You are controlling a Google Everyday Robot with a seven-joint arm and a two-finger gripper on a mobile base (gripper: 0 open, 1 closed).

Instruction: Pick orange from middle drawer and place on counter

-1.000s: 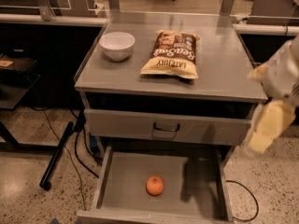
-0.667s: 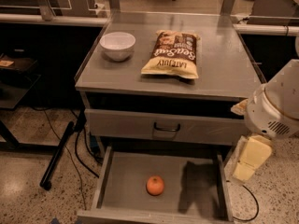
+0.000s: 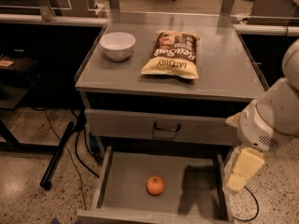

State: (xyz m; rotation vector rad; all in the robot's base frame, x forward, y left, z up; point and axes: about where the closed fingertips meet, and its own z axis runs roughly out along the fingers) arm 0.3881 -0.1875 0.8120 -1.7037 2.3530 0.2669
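Observation:
The orange [image 3: 155, 185] lies on the bare floor of the open middle drawer [image 3: 124, 183], a little left of its middle and near the front. The counter [image 3: 224, 66] is the grey metal top above it. My arm comes in from the right edge. My gripper [image 3: 237, 181] hangs pale and cream-coloured just outside the drawer's right wall, to the right of the orange and above floor level. It casts a dark shadow on the right half of the drawer floor. Nothing shows in the gripper.
A white bowl [image 3: 117, 45] stands at the counter's back left. A brown and yellow chip bag [image 3: 173, 55] lies in its middle. The drawer front [image 3: 166, 127] above, with a black loop handle, is closed. A black pole [image 3: 58, 155] and cables lie on the floor at the left.
My arm has come down and moved left, from beside the counter's right edge to beside the open drawer's right wall. The orange, the bowl and the bag have not moved.

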